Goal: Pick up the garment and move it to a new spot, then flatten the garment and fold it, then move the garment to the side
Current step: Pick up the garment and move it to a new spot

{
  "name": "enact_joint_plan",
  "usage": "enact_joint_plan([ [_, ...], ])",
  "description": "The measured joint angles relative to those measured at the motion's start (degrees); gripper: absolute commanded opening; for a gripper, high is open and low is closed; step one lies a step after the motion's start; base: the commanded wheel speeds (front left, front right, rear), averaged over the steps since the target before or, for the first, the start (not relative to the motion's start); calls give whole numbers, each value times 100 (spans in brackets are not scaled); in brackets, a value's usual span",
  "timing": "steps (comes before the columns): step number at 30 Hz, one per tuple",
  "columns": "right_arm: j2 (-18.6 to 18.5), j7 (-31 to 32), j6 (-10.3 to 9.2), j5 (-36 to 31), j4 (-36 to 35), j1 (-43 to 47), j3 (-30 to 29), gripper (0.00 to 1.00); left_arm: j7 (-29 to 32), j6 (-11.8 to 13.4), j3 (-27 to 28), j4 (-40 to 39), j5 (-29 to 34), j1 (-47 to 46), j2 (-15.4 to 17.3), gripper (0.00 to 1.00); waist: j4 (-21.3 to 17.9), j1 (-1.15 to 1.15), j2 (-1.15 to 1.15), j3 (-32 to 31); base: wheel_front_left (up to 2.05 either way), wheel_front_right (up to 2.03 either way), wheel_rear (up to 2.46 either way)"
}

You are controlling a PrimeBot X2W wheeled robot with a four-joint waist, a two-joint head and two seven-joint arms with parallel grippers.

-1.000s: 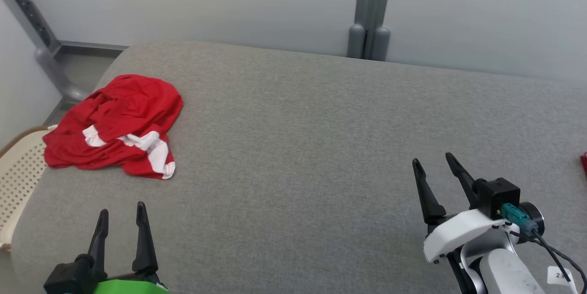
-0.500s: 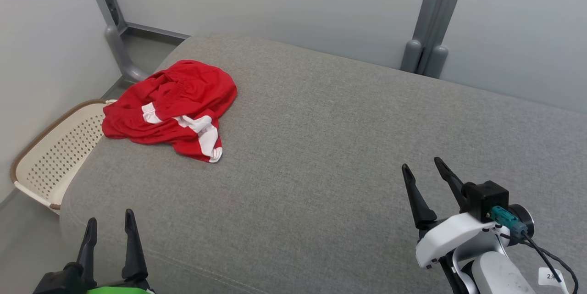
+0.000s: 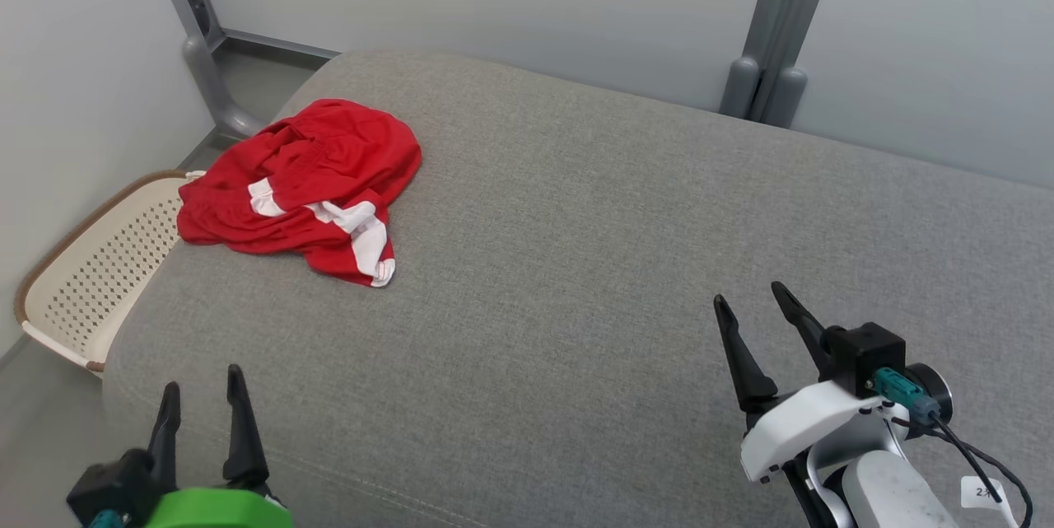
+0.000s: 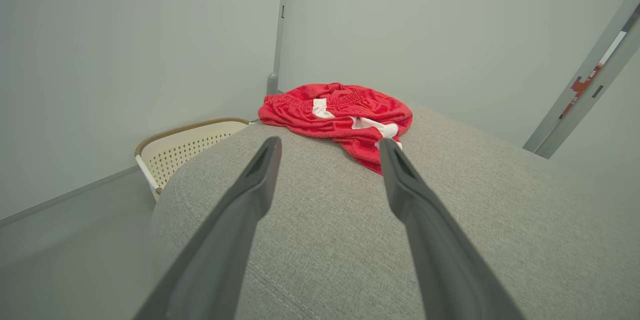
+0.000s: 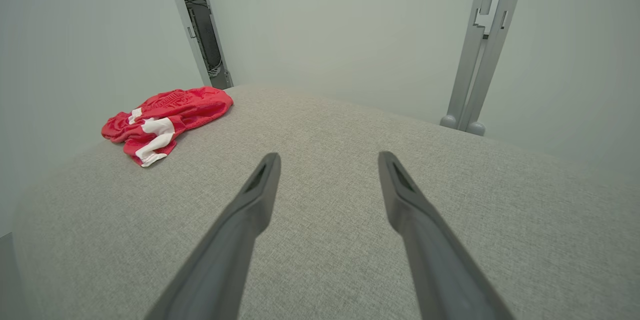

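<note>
Layout as I see it from the console:
- Padded platform (image 3: 576, 264): spans the forward view, with a wall behind it.
- Garment (image 3: 300, 186): on the platform, at the far-left corner.
- Basket (image 3: 90, 273): on the floor, just beside the platform's left edge, below the garment.
- Left gripper (image 3: 203, 378): over the near-left edge, with the garment ahead of it.
- Right gripper (image 3: 749, 292): over the near-right part, well apart from the garment.
- Paired posts (image 3: 770, 83): behind the platform, right of centre.
- Single post (image 3: 202, 67): behind the far-left corner.

Bright, even, diffuse light; shadows faint. Head view sharp. Wrist views: wide-angle bowing at edges, corners hazy, fingers (image 4: 220, 240) soft near 6 o'clock.
</note>
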Motion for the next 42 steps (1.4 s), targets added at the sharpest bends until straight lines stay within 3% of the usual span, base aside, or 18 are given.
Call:
enact_joint_plan([
  [6,-103,116,0,-10,-130,-182,148,100,402,-14,51,914,-199,-1030,179,100,-168,0,0,222,0,0,0],
  [14,-347,404,0,-75,-587,-686,469,100,1383,238,431,2258,-648,-2697,603,100,-563,0,0,764,0,0,0],
  [25,-742,787,0,-213,-1636,-1334,687,100,2174,711,1089,3082,-1330,-4418,1204,100,-1226,0,0,1980,0,0,0],
  [31,-827,951,0,-294,-2049,-1423,727,100,2737,1007,1073,3365,-1381,-4827,1260,100,-1513,1,0,2672,0,0,0],
  [36,-871,1031,0,-338,-2237,-1424,645,100,2809,1154,984,3553,-1374,-5022,1224,100,-1690,1,0,3155,0,0,0],
  [37,-872,1033,0,-344,-2240,-1421,636,100,2837,1152,978,3591,-1373,-5033,1227,93,-1713,1,0,3216,0,0,0],
  [39,-834,1045,0,-349,-2213,-1416,636,100,2881,1124,984,3653,-1382,-5094,1304,0,-1806,1,0,3361,0,0,0],
  [42,-797,991,0,-319,-2124,-1411,634,100,2866,1066,1036,3695,-1446,-5089,1366,0,-1867,1,0,3341,0,0,0],
])
